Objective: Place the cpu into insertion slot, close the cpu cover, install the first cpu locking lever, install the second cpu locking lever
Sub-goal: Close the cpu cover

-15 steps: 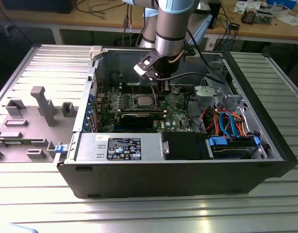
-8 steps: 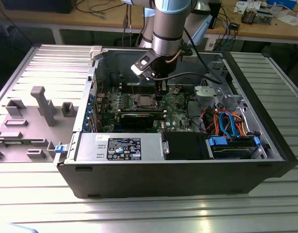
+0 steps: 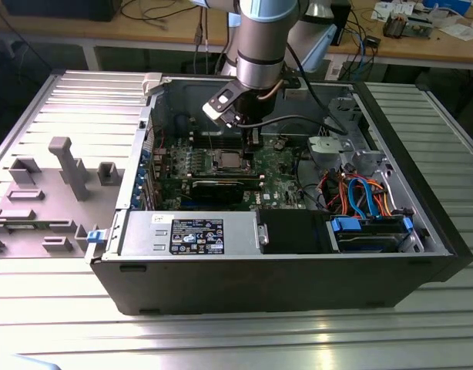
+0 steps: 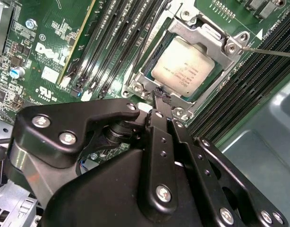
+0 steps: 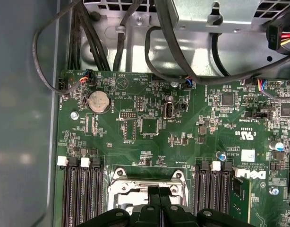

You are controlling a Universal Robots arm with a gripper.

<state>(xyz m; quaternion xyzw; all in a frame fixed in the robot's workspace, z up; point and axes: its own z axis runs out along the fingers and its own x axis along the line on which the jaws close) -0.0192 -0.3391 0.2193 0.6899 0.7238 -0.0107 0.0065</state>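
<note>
Hand closed beside cpu cover, cpu beneath, contact unclear

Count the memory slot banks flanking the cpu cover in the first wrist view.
2. One memory slot bank sits beside the cpu cover toward the grey case wall; the other sits on its opposite side. None seems hidden.

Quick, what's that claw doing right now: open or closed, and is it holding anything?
Gripper: closed, fingers pressed together, tips down at the edge of the cpu cover; nothing visibly held.
</note>
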